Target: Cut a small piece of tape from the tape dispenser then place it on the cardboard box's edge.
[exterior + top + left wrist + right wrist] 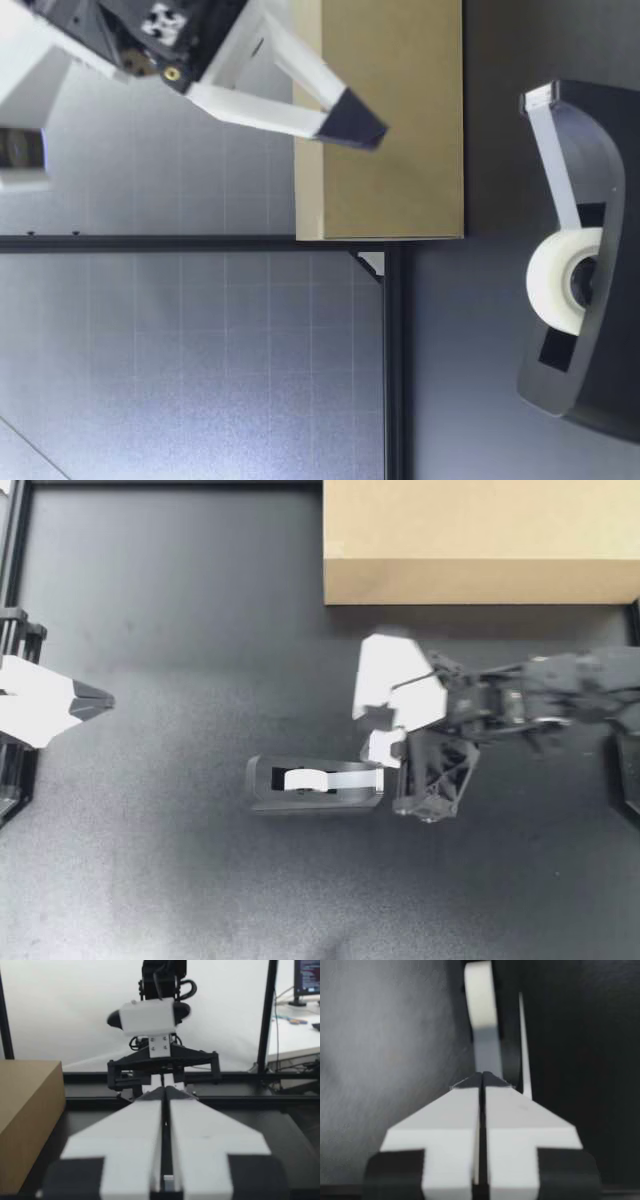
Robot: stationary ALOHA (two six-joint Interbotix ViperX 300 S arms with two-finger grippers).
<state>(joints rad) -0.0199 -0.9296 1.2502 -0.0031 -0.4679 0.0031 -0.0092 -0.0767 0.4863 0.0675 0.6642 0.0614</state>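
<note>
The black tape dispenser [315,785] lies mid-table, its white roll [305,778] feeding a strip [355,777] to the cutter end. My right gripper [380,720] hangs over that cutter end, shut, with nothing seen between its fingers. The low view shows it [355,120] well above the dispenser [590,250], in front of the cardboard box [390,120]. In the right wrist view the shut tips [481,1079] point at the roll [480,995]. The box [480,540] stands at the back right. My left gripper [98,702] rests shut and empty at the table's left edge.
Black frame rails [12,540] run along the table's left side, and a frame post [395,360] stands beside the box. In the left wrist view my right arm [150,1015] faces me beyond the shut fingers [200,1145], with the box [25,1120] to one side.
</note>
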